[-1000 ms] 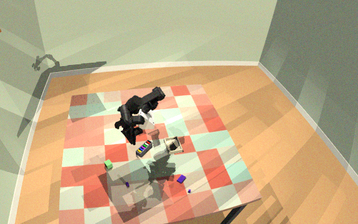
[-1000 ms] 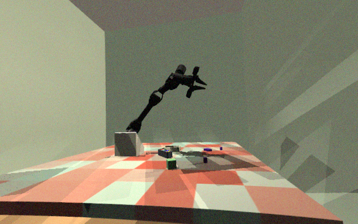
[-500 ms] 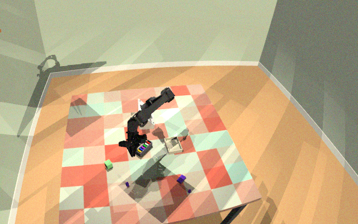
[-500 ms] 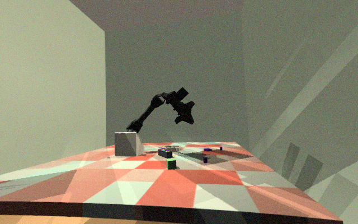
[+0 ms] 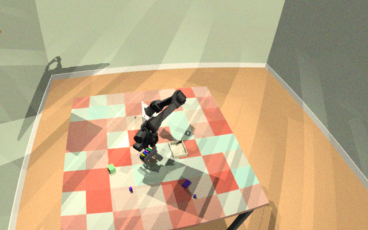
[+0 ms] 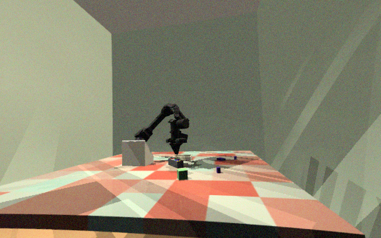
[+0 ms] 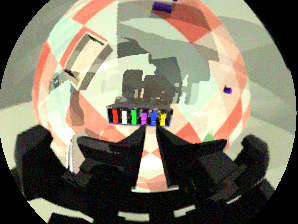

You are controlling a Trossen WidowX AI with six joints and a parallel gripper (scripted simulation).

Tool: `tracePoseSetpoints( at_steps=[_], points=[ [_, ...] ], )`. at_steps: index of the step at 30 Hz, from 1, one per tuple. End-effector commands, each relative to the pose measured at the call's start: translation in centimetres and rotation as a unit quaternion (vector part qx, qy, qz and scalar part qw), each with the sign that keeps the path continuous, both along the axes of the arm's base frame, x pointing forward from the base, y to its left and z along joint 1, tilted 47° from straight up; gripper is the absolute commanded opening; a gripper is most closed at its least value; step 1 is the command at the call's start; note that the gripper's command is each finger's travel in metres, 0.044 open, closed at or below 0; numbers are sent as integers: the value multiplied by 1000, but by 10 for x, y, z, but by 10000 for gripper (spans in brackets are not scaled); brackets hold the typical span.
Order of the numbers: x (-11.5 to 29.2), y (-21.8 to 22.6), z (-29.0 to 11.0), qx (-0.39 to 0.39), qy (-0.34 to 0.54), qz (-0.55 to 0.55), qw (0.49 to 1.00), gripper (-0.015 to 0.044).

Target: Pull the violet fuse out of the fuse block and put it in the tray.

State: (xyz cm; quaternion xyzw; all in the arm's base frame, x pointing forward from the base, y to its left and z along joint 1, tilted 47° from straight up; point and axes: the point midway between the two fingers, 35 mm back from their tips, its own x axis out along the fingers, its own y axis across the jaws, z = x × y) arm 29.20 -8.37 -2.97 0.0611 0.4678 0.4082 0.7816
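The violet fuse (image 5: 147, 151) (image 7: 144, 118) stands in the dark fuse block (image 5: 150, 157) (image 6: 178, 165), between the green fuse and the blue fuse. Red, white and yellow fuses also stand in the row. My gripper (image 6: 177, 153) (image 7: 150, 127) points down above the block. Its fingers are slightly apart, with nothing between them. In the wrist view the fingertips show just below the violet and blue fuses. In the exterior view a small gap shows between the tips and the block. The beige tray (image 5: 180, 156) (image 7: 98, 68) is empty and stands beside the block.
A green cube (image 5: 111, 168) (image 6: 182, 174) stands near the block's yellow end. A small dark purple piece (image 5: 130, 190) (image 6: 218, 169) (image 7: 227, 90), a flat purple piece (image 5: 186, 184) (image 7: 162, 7) and another small purple piece (image 5: 195, 196) (image 6: 235, 157) lie farther off.
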Motion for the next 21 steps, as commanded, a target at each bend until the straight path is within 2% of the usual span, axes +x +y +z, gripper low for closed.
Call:
tracePoseSetpoints(
  at_steps=[1, 21],
  points=[
    [-8, 6, 3, 1, 6, 14, 1000, 73],
    [-3, 19, -8, 1, 6, 14, 1000, 73]
  ],
)
